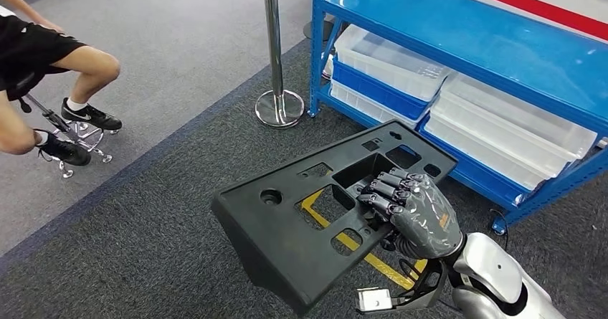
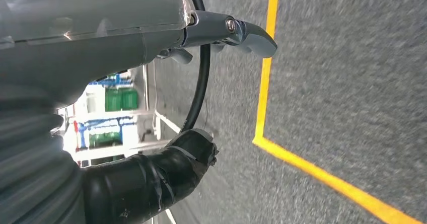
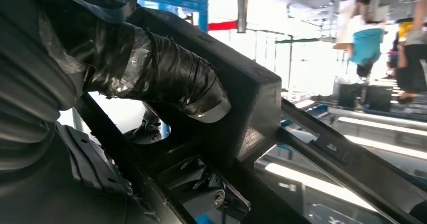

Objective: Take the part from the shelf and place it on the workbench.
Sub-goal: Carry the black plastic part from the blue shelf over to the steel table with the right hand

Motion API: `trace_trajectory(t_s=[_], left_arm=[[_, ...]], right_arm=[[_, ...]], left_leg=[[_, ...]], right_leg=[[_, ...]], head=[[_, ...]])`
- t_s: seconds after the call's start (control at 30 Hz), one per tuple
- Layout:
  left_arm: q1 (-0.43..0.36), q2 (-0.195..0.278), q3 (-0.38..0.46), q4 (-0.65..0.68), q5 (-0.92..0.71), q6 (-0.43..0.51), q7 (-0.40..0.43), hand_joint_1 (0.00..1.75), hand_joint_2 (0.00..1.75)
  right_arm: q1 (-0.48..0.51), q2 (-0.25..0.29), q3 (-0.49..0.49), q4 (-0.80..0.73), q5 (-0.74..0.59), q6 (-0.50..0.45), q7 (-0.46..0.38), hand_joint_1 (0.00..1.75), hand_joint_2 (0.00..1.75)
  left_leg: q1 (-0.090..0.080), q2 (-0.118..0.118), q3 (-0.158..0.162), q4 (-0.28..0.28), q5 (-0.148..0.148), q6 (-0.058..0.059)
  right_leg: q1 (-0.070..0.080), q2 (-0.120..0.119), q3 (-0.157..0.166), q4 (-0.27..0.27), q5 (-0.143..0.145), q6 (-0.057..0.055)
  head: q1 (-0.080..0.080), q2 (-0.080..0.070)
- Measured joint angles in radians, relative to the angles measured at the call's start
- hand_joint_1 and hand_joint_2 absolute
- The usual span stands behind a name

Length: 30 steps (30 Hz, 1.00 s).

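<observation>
The part (image 1: 301, 218) is a large black plastic panel with several cut-outs, held tilted above the grey carpet in the head view. My right hand (image 1: 412, 208) grips it at the middle of its near long edge, with the fingers hooked into a rectangular opening. In the right wrist view the taped thumb (image 3: 166, 78) presses on a rib of the part (image 3: 252, 108). My left hand (image 2: 90, 38) hangs over the carpet in the left wrist view, its fingers apart and holding nothing.
A blue shelf (image 1: 459, 39) stands at the back right, with clear plastic bins (image 1: 502, 118) on its lower level. A chrome stanchion post (image 1: 276, 82) stands by its corner. A person (image 1: 43, 54) sits on a stool at the left. Yellow floor tape (image 2: 267, 83) crosses the carpet.
</observation>
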Motion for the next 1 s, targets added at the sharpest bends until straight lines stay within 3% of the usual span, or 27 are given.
trace_trajectory(t_s=[0.07,0.1,0.13,0.2,0.27,0.3,0.33,0.37,0.43,0.5,0.57,0.63,0.7,0.77,0.83,0.87,0.9,0.93,1.0], left_arm=[[0.0,0.0,0.0,0.0,-0.002,0.0,-0.002,0.0,1.75],[0.001,0.0,0.0,0.0,-0.003,0.0,-0.003,0.0,1.75],[0.002,0.0,0.0,0.0,-0.004,-0.001,-0.006,0.0,1.75],[0.001,-0.003,0.001,0.0,-0.004,-0.004,-0.013,0.0,1.75],[0.0,-0.005,0.001,0.0,-0.004,-0.007,-0.02,0.0,1.75],[0.001,-0.006,0.001,0.0,-0.004,-0.007,-0.021,0.0,1.75],[0.002,-0.007,0.001,0.0,-0.004,-0.008,-0.022,0.0,1.75],[0.003,-0.008,0.001,0.0,-0.004,-0.008,-0.022,0.0,1.75],[0.005,-0.011,0.001,0.0,-0.005,-0.009,-0.023,0.0,1.75],[0.006,-0.013,0.001,0.0,-0.007,-0.009,-0.023,0.0,1.75],[0.006,-0.013,0.004,0.0,-0.008,-0.011,-0.022,0.0,1.75],[0.009,-0.014,0.009,0.0,-0.009,-0.013,-0.021,0.0,1.75],[0.012,-0.015,0.014,0.0,-0.01,-0.015,-0.021,0.0,1.75],[0.011,-0.016,0.017,0.0,-0.011,-0.016,-0.021,0.0,1.75],[0.011,-0.017,0.017,0.0,-0.011,-0.016,-0.021,0.0,1.75],[0.011,-0.017,0.018,0.0,-0.011,-0.017,-0.021,0.0,1.75],[0.012,-0.017,0.018,0.0,-0.011,-0.017,-0.021,0.0,1.75],[0.012,-0.018,0.018,0.0,-0.011,-0.017,-0.021,0.0,1.75],[0.011,-0.017,0.019,0.0,-0.012,-0.017,-0.021,0.0,1.75]], right_arm=[[-0.002,0.0,-0.002,-0.001,0.0,0.003,0.0,1.75,1.75],[-0.004,0.001,-0.002,0.0,0.0,0.004,0.0,1.75,1.75],[-0.006,0.001,-0.003,0.0,0.0,0.005,0.0,1.75,1.75],[-0.006,0.001,-0.004,0.002,0.0,0.005,0.0,1.75,1.75],[-0.001,0.001,-0.007,0.005,0.0,0.004,0.0,1.75,1.75],[0.002,0.001,-0.008,0.008,0.0,0.004,0.0,1.75,1.75],[0.005,0.002,-0.008,0.011,0.0,0.004,0.0,1.75,1.75],[0.007,0.002,-0.008,0.014,0.0,0.004,0.0,1.75,1.75],[0.008,0.002,-0.009,0.018,0.0,0.004,-0.001,1.75,1.75],[0.009,0.002,-0.011,0.021,-0.002,0.006,-0.002,1.75,1.75],[0.012,0.004,-0.014,0.022,-0.01,0.013,-0.005,1.75,1.75],[0.013,0.006,-0.015,0.023,-0.023,0.023,-0.009,1.75,1.75],[0.011,0.008,-0.015,0.023,-0.035,0.03,-0.013,1.75,1.75],[0.012,0.009,-0.016,0.022,-0.04,0.034,-0.016,1.75,1.75],[0.014,0.01,-0.018,0.022,-0.041,0.035,-0.018,1.75,1.75],[0.015,0.01,-0.018,0.022,-0.042,0.035,-0.019,1.75,1.75],[0.015,0.01,-0.018,0.022,-0.042,0.035,-0.019,1.75,1.75],[0.015,0.01,-0.018,0.022,-0.043,0.035,-0.019,1.75,1.75],[0.014,0.01,-0.02,0.022,-0.043,0.035,-0.019,1.75,1.75]], left_leg=[[-0.014,0.012,0.032,-0.07,-0.016,0.015],[-0.017,0.003,0.029,-0.082,-0.009,0.025],[-0.017,-0.006,0.027,-0.096,0.004,0.034],[-0.012,-0.024,0.023,-0.119,0.031,0.05],[-0.01,-0.043,0.004,-0.121,0.053,0.056],[-0.01,-0.055,-0.01,-0.116,0.061,0.056],[-0.01,-0.067,-0.025,-0.11,0.068,0.054],[-0.01,-0.08,-0.04,-0.102,0.074,0.052],[-0.006,-0.107,-0.069,-0.081,0.082,0.045],[-0.004,-0.132,-0.093,-0.059,0.088,0.036],[-0.006,-0.154,-0.109,-0.045,0.096,0.025],[-0.005,-0.169,-0.12,-0.037,0.104,0.015],[-0.005,-0.134,-0.139,-0.001,0.076,0.006],[-0.001,-0.08,-0.182,0.108,0.003,-0.004],[0.004,-0.061,-0.222,0.226,-0.053,-0.01],[0.006,-0.058,-0.221,0.247,-0.057,-0.011],[0.006,-0.056,-0.199,0.226,-0.043,-0.009],[0.005,-0.049,-0.158,0.17,-0.019,-0.005],[-0.005,-0.008,-0.069,0.032,0.014,0.01]], right_leg=[[-0.004,-0.026,0.0,-0.006,0.013,0.012],[-0.007,-0.037,0.002,-0.012,0.02,0.019],[-0.011,-0.031,0.002,-0.013,0.019,0.025],[-0.014,0.025,-0.011,0.024,-0.028,0.033],[-0.016,0.087,-0.047,0.132,-0.116,0.036],[-0.016,0.098,-0.064,0.19,-0.147,0.038],[-0.016,0.102,-0.069,0.227,-0.158,0.04],[-0.018,0.104,-0.056,0.228,-0.15,0.041],[-0.023,0.115,0.02,0.127,-0.106,0.045],[-0.025,0.146,0.088,0.021,-0.088,0.044],[-0.023,0.163,0.099,-0.004,-0.092,0.038],[-0.024,0.145,0.092,-0.004,-0.086,0.027],[-0.023,0.121,0.087,-0.004,-0.078,0.013],[-0.019,0.097,0.078,-0.004,-0.071,0.002],[-0.014,0.07,0.069,-0.002,-0.066,-0.002],[-0.012,0.056,0.065,-0.002,-0.065,-0.002],[-0.011,0.042,0.063,-0.001,-0.064,-0.002],[-0.009,0.029,0.062,-0.001,-0.063,-0.001],[-0.007,0.004,0.064,-0.002,-0.062,0.001]], head=[[0.0,0.0],[0.0,0.0],[0.0,0.0],[0.0,0.0],[0.0,0.0],[0.001,0.0],[0.001,0.0],[0.0,0.0],[0.0,0.0],[0.0,0.0],[0.0,0.0],[0.0,0.0],[0.0,0.0],[0.0,0.0],[0.0,0.0],[0.0,0.0],[0.0,0.0],[0.0,0.0],[0.0,0.0]])
